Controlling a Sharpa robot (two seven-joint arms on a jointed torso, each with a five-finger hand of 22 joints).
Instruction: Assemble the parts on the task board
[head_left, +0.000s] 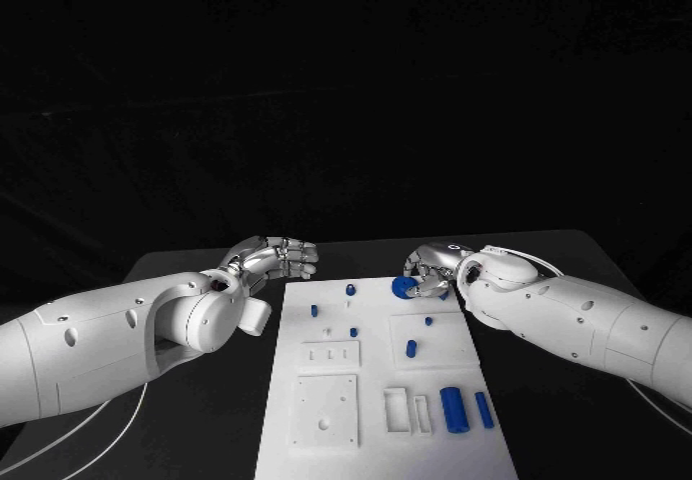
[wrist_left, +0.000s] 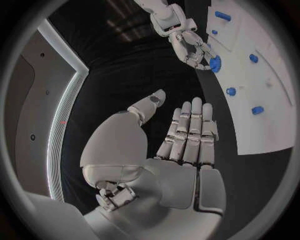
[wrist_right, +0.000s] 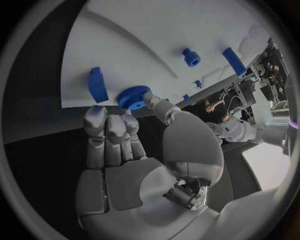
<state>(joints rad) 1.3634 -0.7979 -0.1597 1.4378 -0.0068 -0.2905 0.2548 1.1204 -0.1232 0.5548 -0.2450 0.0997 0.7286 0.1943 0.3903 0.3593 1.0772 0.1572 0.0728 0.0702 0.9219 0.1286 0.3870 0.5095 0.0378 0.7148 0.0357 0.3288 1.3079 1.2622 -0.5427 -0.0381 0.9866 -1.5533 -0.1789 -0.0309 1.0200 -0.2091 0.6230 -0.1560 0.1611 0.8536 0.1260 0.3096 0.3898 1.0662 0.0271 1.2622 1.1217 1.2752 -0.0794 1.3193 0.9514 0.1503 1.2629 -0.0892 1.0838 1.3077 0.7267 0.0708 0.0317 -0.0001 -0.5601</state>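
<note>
the right hand (head_left: 433, 268) reaches around the round ridged blue gear (head_left: 404, 287) at the far edge of the white plastic task board (head_left: 378, 440). the left hand (head_left: 271, 258) is empty, fingers apart. a thin pinch could let the gear slip.

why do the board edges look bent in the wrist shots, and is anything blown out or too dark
Both wrist views are fisheye, so the task board edges bow there; in the head view the board stays straight-edged. Its white surface is bright, the black table fades into darkness, and the blue gear stays clear.
</note>
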